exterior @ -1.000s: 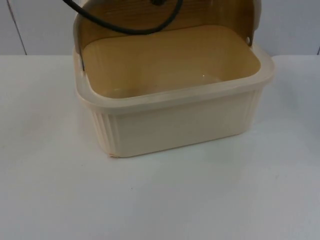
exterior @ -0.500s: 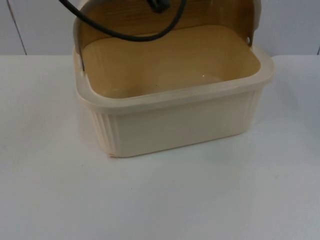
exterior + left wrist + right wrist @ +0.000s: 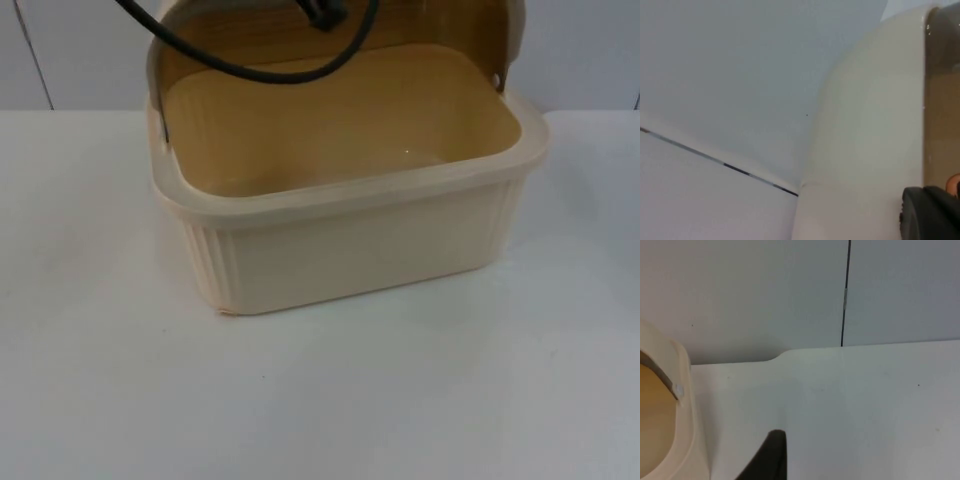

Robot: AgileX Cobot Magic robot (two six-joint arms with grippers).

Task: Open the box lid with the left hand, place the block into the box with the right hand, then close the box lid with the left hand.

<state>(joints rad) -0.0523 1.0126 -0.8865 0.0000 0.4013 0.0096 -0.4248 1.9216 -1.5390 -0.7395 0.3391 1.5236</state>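
Box: as its lid (image 3: pixel 300 30) stands swung up behind, the cream box (image 3: pixel 350 250) sits open on the white table (image 3: pixel 320 400)
Left gripper (image 3: pixel 932 212): beside the lid's edge; grip cannot be told
Right gripper (image 3: pixel 771 455): over the table beside the box rim; grip cannot be told

Holding the left gripper (image 3: pixel 930 215) up close against the pale curved edge of the lid (image 3: pixel 865 125), at roughly 12 o'clock of the box (image 3: pixel 685 430). Showing a single black tip there, nearly touching the lid's surface, too little to judge the grip. Hovering the right gripper (image 3: pixel 767 457) above the table (image 3: pixel 865 405), just beside the box's rim at about its 3 o'clock side, apart from it and carrying nothing visible. Pointing that gripper toward 12 o'clock, at the partition wall (image 3: pixel 765 290).
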